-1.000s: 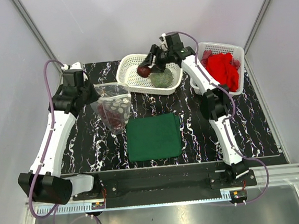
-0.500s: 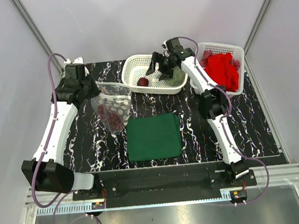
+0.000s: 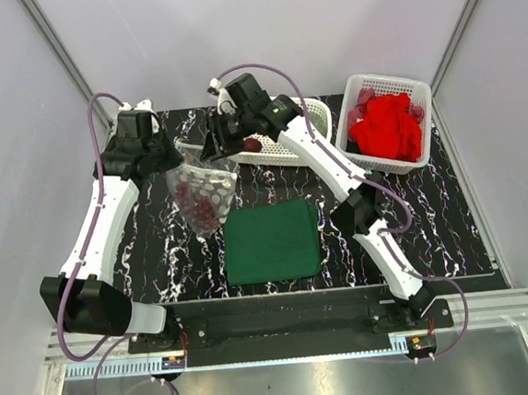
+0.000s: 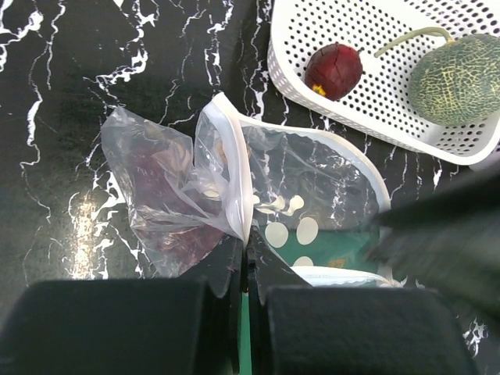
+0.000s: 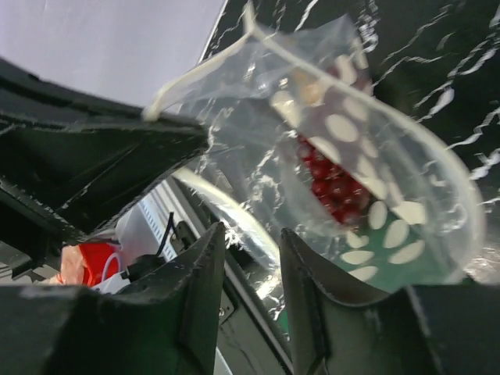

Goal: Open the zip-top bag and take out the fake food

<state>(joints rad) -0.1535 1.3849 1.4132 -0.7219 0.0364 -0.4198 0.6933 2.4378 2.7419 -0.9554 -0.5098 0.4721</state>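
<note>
Tbl (image 3: 159, 262): 2 baskets (image 4: 375, 109) (image 3: 391, 79), green cloth (image 3: 272, 241)

A black marble-patterned counter with white veining (image 3: 140, 255) is enclosed by plain pale grey walls (image 3: 259, 32). Silver aluminium posts (image 3: 61, 49) mark the rear corners. A silver aluminium rail (image 3: 496, 307) borders the near edge. Even lighting leaves glare patches on the counter.

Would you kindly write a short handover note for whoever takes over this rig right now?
Left gripper: shut on the rim of the bag, holding its mouth open.
Right gripper: open, empty, at the bag's mouth.
Done: bag open; green melon and one dark red piece lie in the white basket.
Left: red berries inside the bag to take out.
</note>
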